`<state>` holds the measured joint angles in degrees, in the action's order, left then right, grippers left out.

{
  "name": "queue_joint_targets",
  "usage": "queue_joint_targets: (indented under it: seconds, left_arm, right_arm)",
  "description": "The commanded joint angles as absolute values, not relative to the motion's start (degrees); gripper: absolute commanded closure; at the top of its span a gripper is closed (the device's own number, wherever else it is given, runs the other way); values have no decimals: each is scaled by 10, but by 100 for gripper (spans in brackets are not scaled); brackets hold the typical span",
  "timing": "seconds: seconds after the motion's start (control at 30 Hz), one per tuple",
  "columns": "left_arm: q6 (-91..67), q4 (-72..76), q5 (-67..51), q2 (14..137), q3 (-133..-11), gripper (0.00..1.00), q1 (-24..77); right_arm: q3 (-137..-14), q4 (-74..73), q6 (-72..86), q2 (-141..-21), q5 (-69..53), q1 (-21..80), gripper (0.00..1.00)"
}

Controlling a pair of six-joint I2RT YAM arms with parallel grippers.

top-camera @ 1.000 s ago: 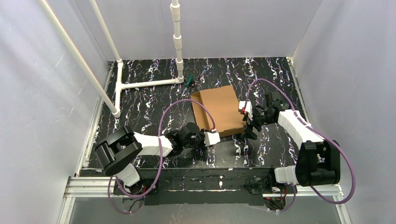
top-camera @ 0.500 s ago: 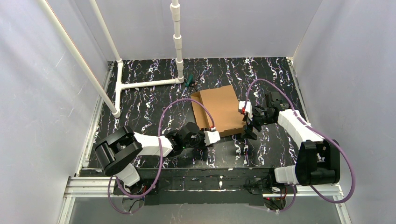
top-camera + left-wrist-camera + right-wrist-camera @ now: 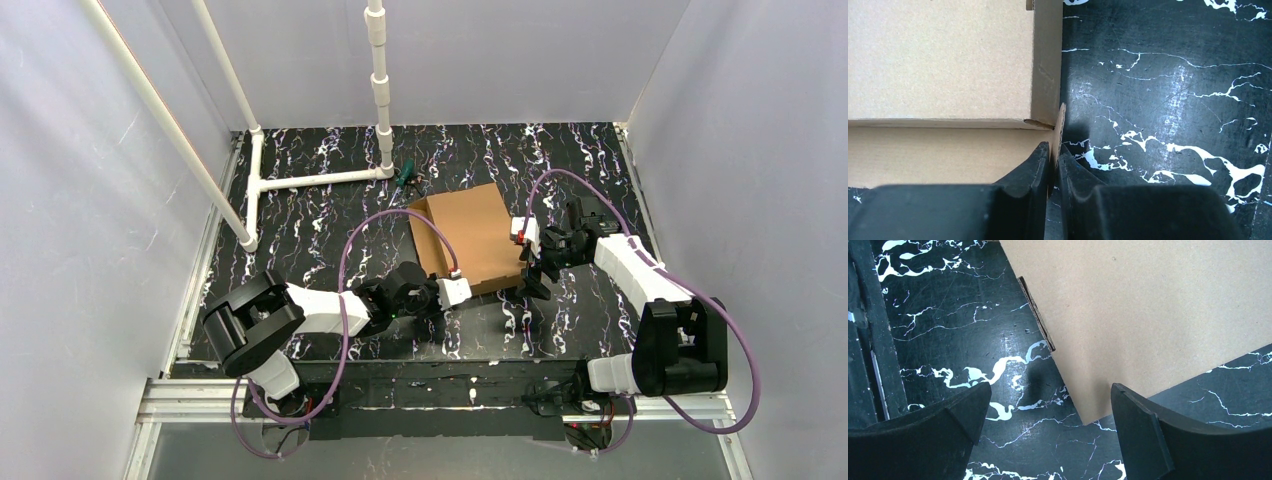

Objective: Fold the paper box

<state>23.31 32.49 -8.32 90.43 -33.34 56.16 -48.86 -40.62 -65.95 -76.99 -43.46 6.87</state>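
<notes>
One brown paper box (image 3: 943,55) flap sits pinched between left jaws; right jaws gape wide.

Both arms stretch forward and low, the left gripper (image 3: 1054,147) pinched on the paper box (image 3: 938,55), the right gripper (image 3: 1050,395) spread wide.

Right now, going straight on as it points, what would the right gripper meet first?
Probably the corner of the plain brown cardboard box, between the open fingers of the right gripper; depth is unclear.
</notes>
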Motion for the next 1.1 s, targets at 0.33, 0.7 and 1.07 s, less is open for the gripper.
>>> queue_joint_targets:
  seconds: [0.33, 0.7, 1.07]
  left_arm:
    - [190, 342, -75, 894, -312, 99, 564]
    - [161, 409, -56, 899, -272, 100, 564]
    - [148, 443, -49, 902, -255, 100, 563]
  right_arm:
    - [-502, -400, -639, -783, -425, 69, 2]
    - [-500, -356, -581, -799, -383, 69, 2]
    - [-506, -344, -549, -807, -375, 69, 4]
